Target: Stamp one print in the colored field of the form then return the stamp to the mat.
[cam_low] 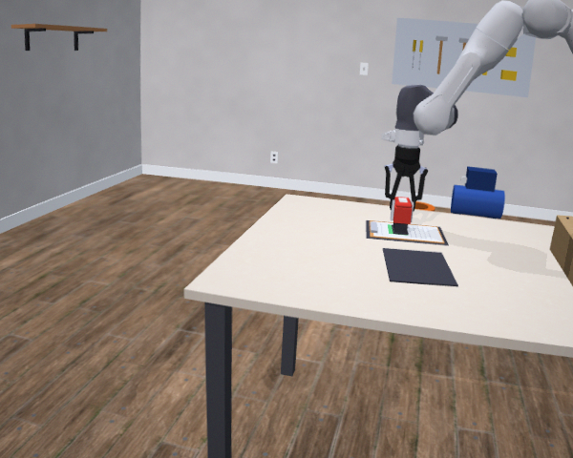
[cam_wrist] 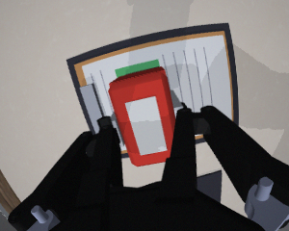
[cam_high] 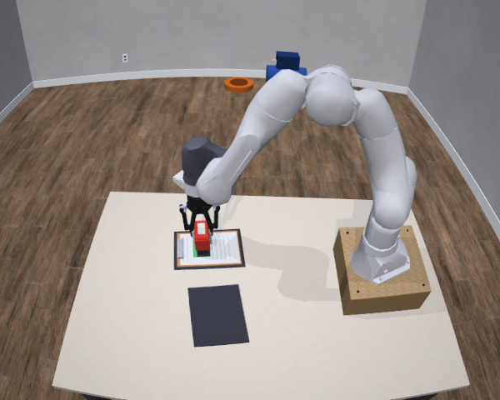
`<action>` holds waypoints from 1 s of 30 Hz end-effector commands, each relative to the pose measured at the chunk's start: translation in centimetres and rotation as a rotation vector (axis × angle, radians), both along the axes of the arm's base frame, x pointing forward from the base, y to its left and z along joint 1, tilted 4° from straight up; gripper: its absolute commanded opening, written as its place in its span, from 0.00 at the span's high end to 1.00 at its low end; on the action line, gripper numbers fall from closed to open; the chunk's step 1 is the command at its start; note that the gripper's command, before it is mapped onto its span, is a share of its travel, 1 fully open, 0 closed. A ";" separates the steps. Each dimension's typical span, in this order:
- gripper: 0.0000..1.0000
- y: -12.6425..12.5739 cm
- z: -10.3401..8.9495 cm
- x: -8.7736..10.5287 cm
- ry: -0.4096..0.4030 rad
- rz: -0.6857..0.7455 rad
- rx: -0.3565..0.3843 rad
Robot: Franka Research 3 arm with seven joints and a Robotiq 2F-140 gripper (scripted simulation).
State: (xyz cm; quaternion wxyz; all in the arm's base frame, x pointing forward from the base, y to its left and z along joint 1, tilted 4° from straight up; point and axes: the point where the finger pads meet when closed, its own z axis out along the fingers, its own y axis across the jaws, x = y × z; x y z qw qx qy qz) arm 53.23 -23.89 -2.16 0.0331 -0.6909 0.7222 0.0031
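My gripper (cam_high: pixel 200 222) is shut on the red stamp (cam_high: pixel 202 237), fingers on its two long sides. The stamp has a white label on top and a dark base. It stands upright over the green field (cam_high: pixel 193 251) of the form (cam_high: pixel 211 249), with its base at or very near the paper; only narrow strips of green show beside it. In the wrist view the stamp (cam_wrist: pixel 146 115) covers most of the green field (cam_wrist: pixel 137 69), and the gripper (cam_wrist: pixel 144 130) clasps it. In the exterior view the stamp (cam_low: pixel 403 213) is low on the form (cam_low: pixel 409 231). The dark mat (cam_high: pixel 217 315) lies empty nearer the front.
The arm's wooden base block (cam_high: pixel 381 271) stands at the table's right. The form lies on a dark-rimmed clipboard with a grey clip (cam_high: pixel 180 247) at its left end. An orange ring (cam_high: pixel 238 83) and a blue motor (cam_high: pixel 286 64) are on the floor behind.
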 end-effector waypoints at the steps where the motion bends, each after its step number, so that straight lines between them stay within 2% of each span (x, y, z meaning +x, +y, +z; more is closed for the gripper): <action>1: 0.79 -0.3 0.1 0.5 -0.012 -0.003 -0.008; 19: 0.79 -0.7 0.1 1.0 -0.012 -0.003 -0.008; 30: 0.79 -0.6 -2.1 1.1 -0.012 -0.003 -0.008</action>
